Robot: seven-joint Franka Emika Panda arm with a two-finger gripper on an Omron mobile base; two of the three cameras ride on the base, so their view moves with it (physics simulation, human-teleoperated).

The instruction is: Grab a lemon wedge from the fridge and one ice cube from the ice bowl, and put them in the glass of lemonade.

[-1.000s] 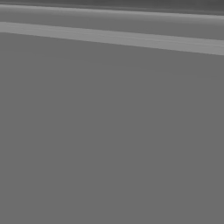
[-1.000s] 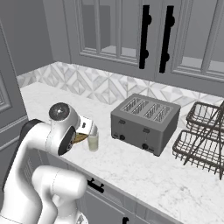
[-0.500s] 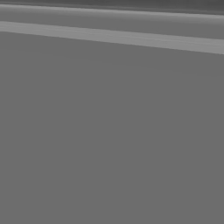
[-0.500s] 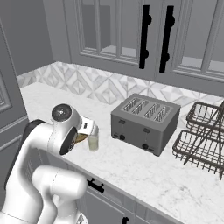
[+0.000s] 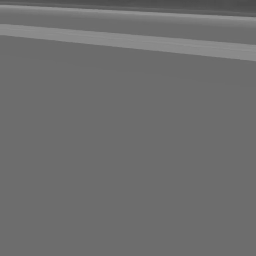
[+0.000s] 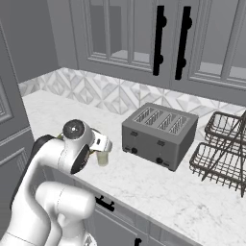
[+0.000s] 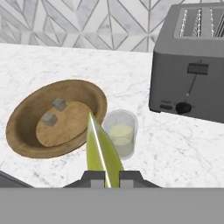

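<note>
Marble counter (image 7: 183,144) carries the glass (image 7: 119,138); claw (image 7: 105,177) pinches the light, slippery lemon wedge (image 7: 101,153) at its base, so release gently.

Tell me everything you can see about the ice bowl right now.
The ice bowl is wide, shallow and round, tan-brown like wood, with a flat inner base. Two small grey ice cubes lie inside. It sits upright on the marble counter, just beside the glass of lemonade; whether they touch is unclear.
</note>
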